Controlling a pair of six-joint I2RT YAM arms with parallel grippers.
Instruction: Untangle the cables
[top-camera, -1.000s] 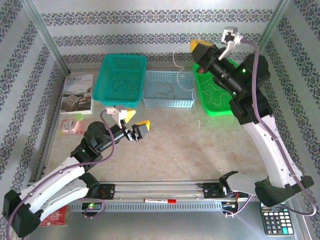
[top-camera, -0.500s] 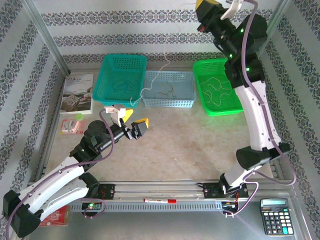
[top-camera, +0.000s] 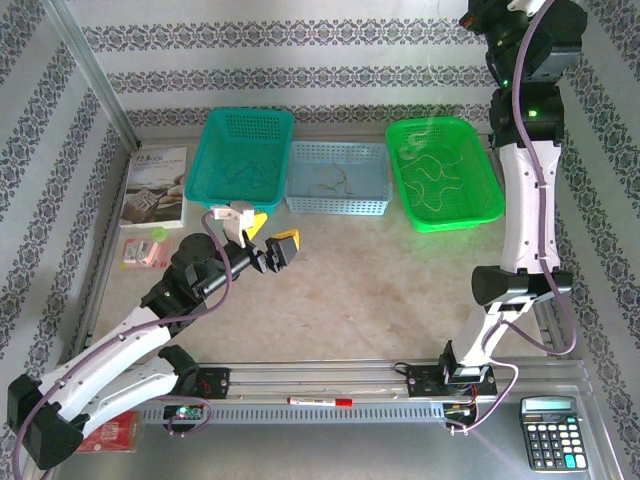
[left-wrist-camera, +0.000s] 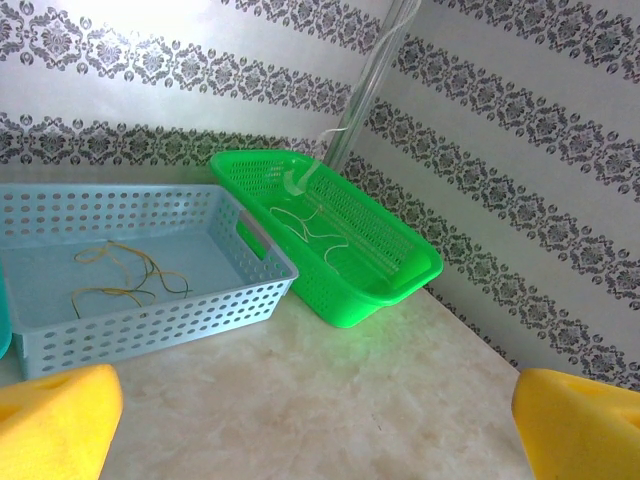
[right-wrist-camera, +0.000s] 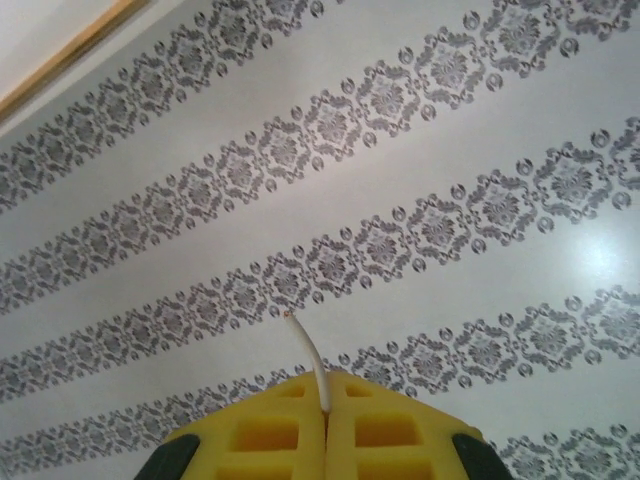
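Task status, read left to right.

- Left end effector (top-camera: 272, 240): the jaws stand wide apart and hold nothing. It hovers high over bare bench (top-camera: 380, 290).
- Teal basket (top-camera: 230, 200), beyond it and slightly left: a few thin curly cables (top-camera: 240, 170) lie loose on the floor. Their colour cannot be told from overhead.
- Pale blue basket (top-camera: 335, 205), straight ahead of it: yellowish cables (left-wrist-camera: 110, 275) lie in open loops, and no knot is seen.
- Green basket (top-camera: 450, 225), ahead and to its right: whitish cables (top-camera: 435, 180) are spread over the floor, with some crossings between them.
- Right arm (top-camera: 525, 180): it is raised to the top edge of the overhead view, above the green basket.
- Right end effector (right-wrist-camera: 325, 420): the yellow pads are pressed together on the tip of a held cable (right-wrist-camera: 305, 350), a whitish stub that pokes out above them.
- In the left wrist view a blurred pale streak runs from the top edge down into the green basket. It is judged to be the hanging length of the held cable.

Judgement: sorting by colour looks nearly complete, as no cable lies loose on the bench. The held cable has yet to be let down among the other cables in the green basket. Whether the crossings in that basket are real tangles cannot be told.
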